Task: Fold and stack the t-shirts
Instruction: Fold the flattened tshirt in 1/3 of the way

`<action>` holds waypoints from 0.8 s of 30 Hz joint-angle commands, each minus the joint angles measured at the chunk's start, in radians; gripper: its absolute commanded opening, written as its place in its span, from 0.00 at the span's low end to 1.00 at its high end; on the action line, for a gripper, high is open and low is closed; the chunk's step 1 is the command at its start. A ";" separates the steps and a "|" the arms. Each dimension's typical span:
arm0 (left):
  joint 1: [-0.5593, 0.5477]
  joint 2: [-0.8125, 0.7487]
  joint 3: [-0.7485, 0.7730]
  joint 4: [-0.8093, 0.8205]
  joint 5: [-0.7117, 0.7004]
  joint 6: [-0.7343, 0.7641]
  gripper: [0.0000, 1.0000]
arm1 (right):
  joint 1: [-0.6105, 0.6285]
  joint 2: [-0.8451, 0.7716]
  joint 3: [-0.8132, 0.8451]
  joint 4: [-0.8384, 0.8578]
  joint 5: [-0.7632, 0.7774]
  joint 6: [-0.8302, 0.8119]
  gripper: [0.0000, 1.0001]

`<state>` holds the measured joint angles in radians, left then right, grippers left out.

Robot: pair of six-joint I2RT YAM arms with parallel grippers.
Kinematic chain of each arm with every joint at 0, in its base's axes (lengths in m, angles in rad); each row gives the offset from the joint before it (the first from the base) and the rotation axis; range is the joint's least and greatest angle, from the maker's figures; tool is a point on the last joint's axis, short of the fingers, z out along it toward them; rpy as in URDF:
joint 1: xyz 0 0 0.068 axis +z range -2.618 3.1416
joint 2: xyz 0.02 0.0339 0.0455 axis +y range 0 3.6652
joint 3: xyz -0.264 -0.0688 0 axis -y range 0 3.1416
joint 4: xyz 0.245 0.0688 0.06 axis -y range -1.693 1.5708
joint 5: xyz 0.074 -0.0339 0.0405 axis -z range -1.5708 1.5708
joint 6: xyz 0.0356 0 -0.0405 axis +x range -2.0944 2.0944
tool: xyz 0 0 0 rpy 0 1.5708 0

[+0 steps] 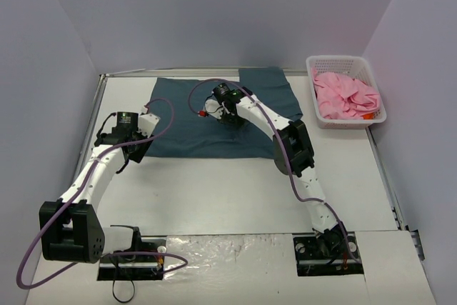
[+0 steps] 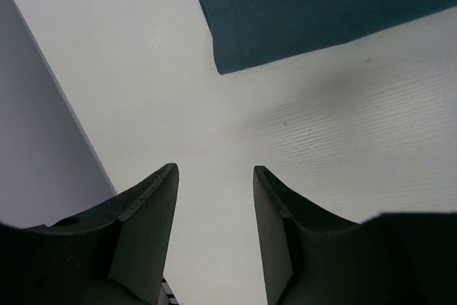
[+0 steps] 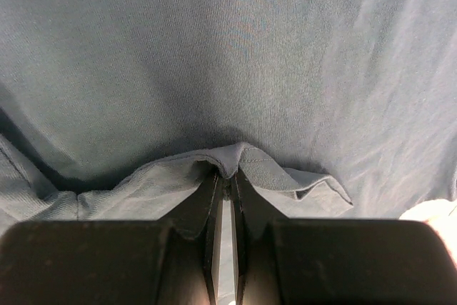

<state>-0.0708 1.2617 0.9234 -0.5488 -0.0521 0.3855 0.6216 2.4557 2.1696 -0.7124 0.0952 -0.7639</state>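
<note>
Pinching a fold of the teal-blue t-shirt (image 3: 235, 55): right gripper (image 3: 227, 176), clamped; left gripper (image 2: 214, 168) apart, empty, above worktop (image 1: 235, 191); pink t-shirt (image 1: 346, 94) in basket (image 1: 343, 59), far right.

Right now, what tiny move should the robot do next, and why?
Probably the left tool should reach forward to the corner of the blue shirt. It hangs open over the table, short of the cloth, while the right tool is shut on the shirt's edge.

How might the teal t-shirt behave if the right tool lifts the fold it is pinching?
Probably floppy: the teal t-shirt puckers into folds where the right tool pinches it. Likely to drape and drag, since most lies spread flat on the table.
</note>
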 commanded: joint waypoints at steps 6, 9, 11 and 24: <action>0.008 -0.004 0.009 -0.005 -0.009 0.000 0.45 | 0.009 0.020 0.036 -0.006 0.026 -0.011 0.00; 0.006 -0.007 0.009 -0.008 -0.008 0.000 0.45 | 0.010 0.020 0.036 0.007 0.028 -0.011 0.00; 0.008 -0.007 0.008 -0.007 -0.009 0.000 0.45 | 0.010 0.020 0.036 0.014 0.026 -0.012 0.00; 0.006 -0.001 0.008 -0.010 -0.006 0.001 0.45 | 0.012 0.020 0.033 0.067 0.021 -0.003 0.22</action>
<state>-0.0708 1.2633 0.9226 -0.5488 -0.0521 0.3855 0.6235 2.4691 2.1696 -0.6491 0.1009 -0.7628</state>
